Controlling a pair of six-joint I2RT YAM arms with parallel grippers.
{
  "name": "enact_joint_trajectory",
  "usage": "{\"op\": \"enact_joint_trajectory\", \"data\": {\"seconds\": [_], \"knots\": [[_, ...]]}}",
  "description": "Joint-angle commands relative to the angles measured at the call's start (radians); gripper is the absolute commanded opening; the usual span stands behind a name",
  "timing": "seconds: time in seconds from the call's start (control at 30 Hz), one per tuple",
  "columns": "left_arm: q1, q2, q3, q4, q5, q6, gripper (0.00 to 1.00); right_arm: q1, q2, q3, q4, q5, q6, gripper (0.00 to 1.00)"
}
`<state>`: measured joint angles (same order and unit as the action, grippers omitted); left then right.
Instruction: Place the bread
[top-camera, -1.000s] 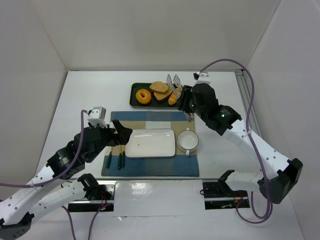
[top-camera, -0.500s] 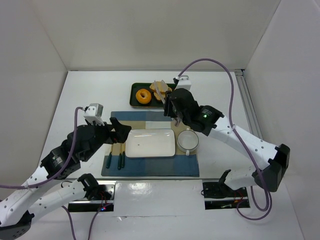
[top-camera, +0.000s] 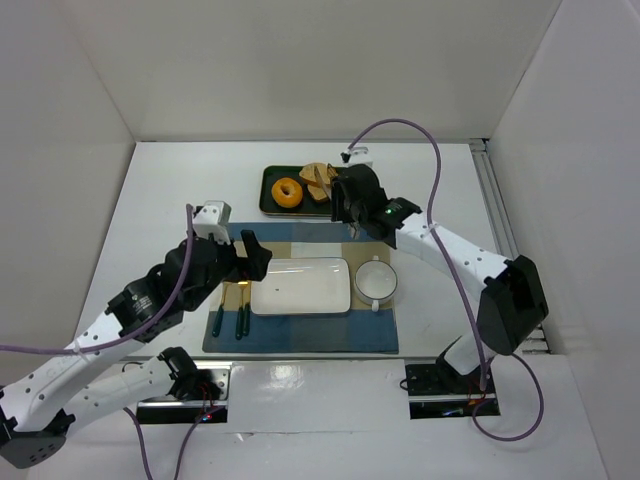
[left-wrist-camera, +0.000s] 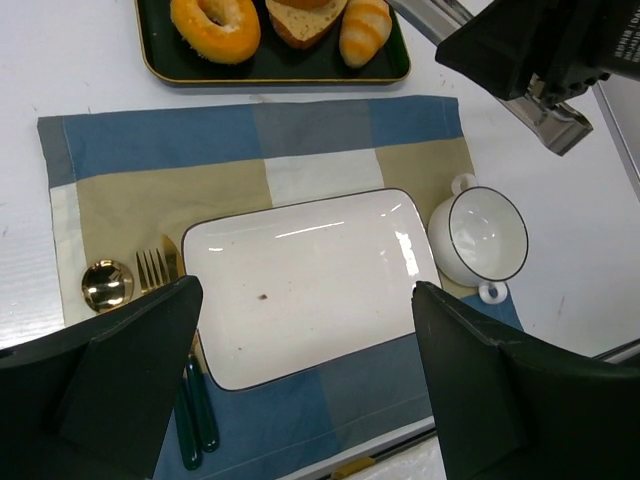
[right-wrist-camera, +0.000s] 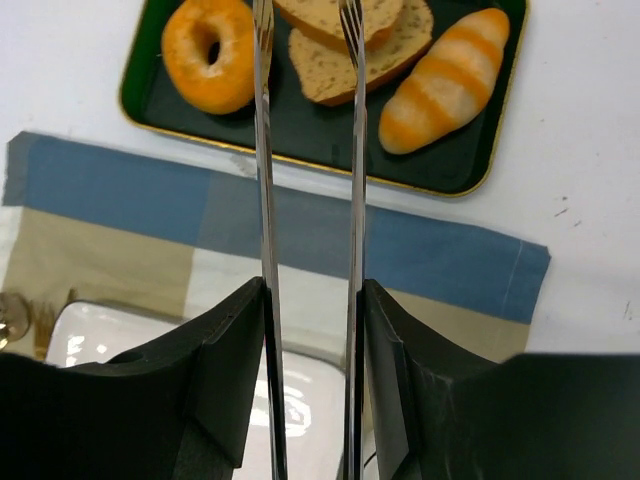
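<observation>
Two tan speckled bread slices lie overlapping in the dark green tray, between the orange doughnut and the striped croissant. My right gripper is shut on metal tongs. The two tong arms reach over the tray and stand either side of the upper bread slice; their tips are cut off at the frame's top. In the top view the right gripper sits just right of the bread. My left gripper is open and empty above the white rectangular plate.
The plate lies on a blue and tan checked placemat. A white cup stands right of the plate. A gold fork, knife and spoon with green handles lie left of it. The tray is behind the placemat.
My right gripper has swung left with the tongs, from beside the tray's right end to over the bread slices. My left gripper has barely moved, still over the plate.
</observation>
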<state>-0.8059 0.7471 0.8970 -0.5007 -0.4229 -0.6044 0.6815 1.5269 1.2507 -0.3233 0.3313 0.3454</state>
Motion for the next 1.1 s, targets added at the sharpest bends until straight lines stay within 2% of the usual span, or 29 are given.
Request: {"op": "enact_joint_trajectory", "data": {"seconds": [0.0,0.23,0.4,0.53,0.57,0.67,0.8,0.9,1.07], "knots": [[-0.003,-0.012,0.016,0.063,-0.046,0.02,1.0,-0.063,0.027,0.053,0.119,-0.067,-0.058,0.49],[-0.003,-0.003,-0.004,0.064,-0.056,0.02,1.0,-0.169,0.14,0.162,0.156,-0.218,-0.079,0.49],[-0.003,-0.035,-0.013,0.051,-0.066,0.02,1.0,-0.189,0.197,0.2,0.142,-0.236,-0.079,0.49],[-0.003,-0.045,-0.013,0.051,-0.076,0.02,1.0,-0.212,0.176,0.19,0.067,-0.121,-0.069,0.49],[-0.003,-0.032,-0.013,0.051,-0.076,0.02,1.0,-0.221,0.176,0.162,0.058,-0.036,-0.069,0.49],[-0.003,-0.023,-0.004,0.068,-0.076,0.029,1.0,-0.299,0.165,0.13,0.024,0.0,-0.069,0.49],[-0.003,-0.014,-0.004,0.097,-0.054,0.038,1.0,-0.405,0.17,0.098,0.047,-0.034,-0.069,0.49],[-0.003,-0.014,-0.024,0.134,-0.054,0.038,1.0,-0.483,0.216,0.136,0.038,-0.073,-0.079,0.49],[-0.003,-0.005,-0.033,0.155,-0.031,0.038,1.0,-0.534,0.282,0.136,0.07,-0.121,-0.079,0.49]]}}
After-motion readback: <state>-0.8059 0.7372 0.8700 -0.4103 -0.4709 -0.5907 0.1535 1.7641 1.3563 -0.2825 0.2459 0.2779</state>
